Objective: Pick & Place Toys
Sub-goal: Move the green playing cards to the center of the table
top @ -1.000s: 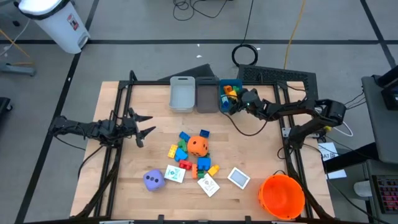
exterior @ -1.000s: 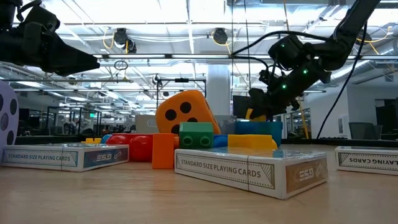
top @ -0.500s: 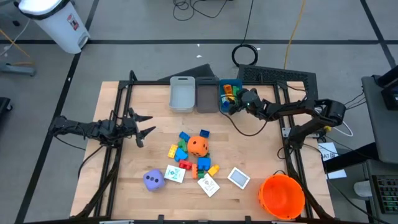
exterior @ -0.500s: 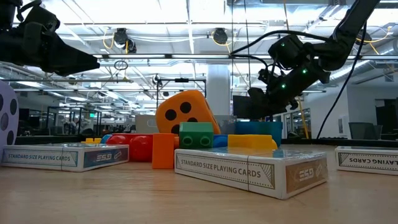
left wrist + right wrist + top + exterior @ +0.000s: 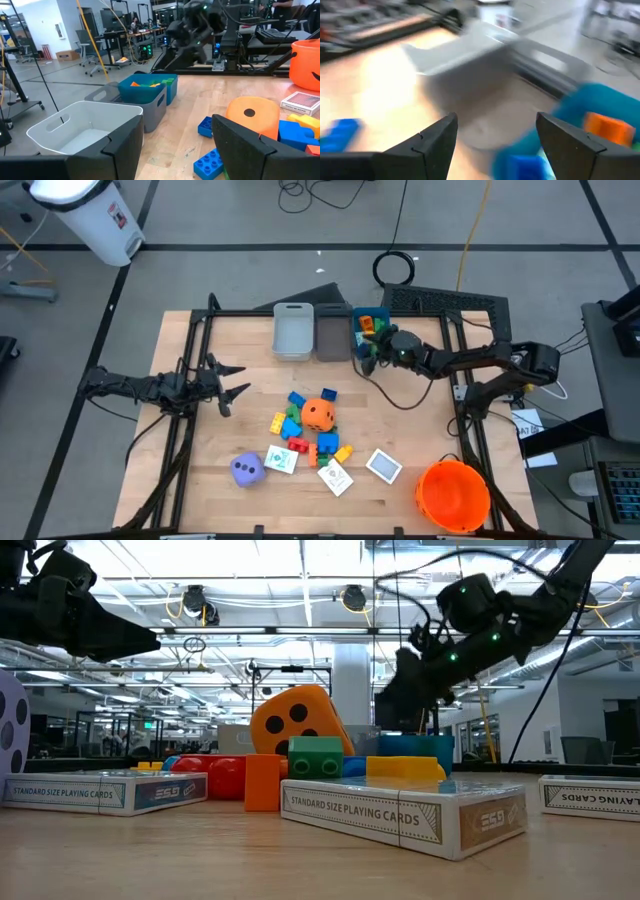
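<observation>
The job looked barely started. A few small blocks, orange, yellow and green, lay in the blue bin [image 5: 366, 330] at about one o'clock from the table's middle, while the light grey bin [image 5: 293, 330] and the dark grey bin [image 5: 331, 332] beside it appeared to hold nothing.

Most toys were unsorted: a cluster of plastic blocks [image 5: 298, 426] around the orange die [image 5: 318, 414] at six o'clock from the bins, the purple die [image 5: 247, 469] toward seven o'clock, and card packs [image 5: 383, 466] along the near edge.

The right gripper [image 5: 367, 351] hung just beside the blue bin, fingers spread and carrying nothing, seemingly after a drop. The left gripper [image 5: 231, 381] waited at nine o'clock, fingers apart and bare.
</observation>
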Tool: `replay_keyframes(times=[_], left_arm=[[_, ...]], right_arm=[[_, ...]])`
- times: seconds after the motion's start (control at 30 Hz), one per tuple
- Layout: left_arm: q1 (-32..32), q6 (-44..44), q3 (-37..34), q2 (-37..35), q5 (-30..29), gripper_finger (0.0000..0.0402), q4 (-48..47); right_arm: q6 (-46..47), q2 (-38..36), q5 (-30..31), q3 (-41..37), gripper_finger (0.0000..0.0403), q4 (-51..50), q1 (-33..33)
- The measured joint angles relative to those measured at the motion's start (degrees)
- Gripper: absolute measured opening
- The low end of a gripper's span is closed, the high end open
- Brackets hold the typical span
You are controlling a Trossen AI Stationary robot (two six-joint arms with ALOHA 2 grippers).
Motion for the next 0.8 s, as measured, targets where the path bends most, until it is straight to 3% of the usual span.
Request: replay_keyframes(times=[0.27,0.63,0.8], left_arm=[[0.0,0.0,0.0,0.0,0.0,0.0241,0.0],[0.0,0.0,0.0,0.0,0.0,0.0241,0.0],[0.0,0.0,0.0,0.0,0.0,0.0241,0.0]], right_arm=[[-7.0,-0.6,-9.7,0.0,0.0259,5.6,6.4],[-8.3,-0.6,-9.5,0.0,0.0262,10.3,14.0],[-3.8,-0.6,-11.2,2.9,0.0259,6.8,21.2]])
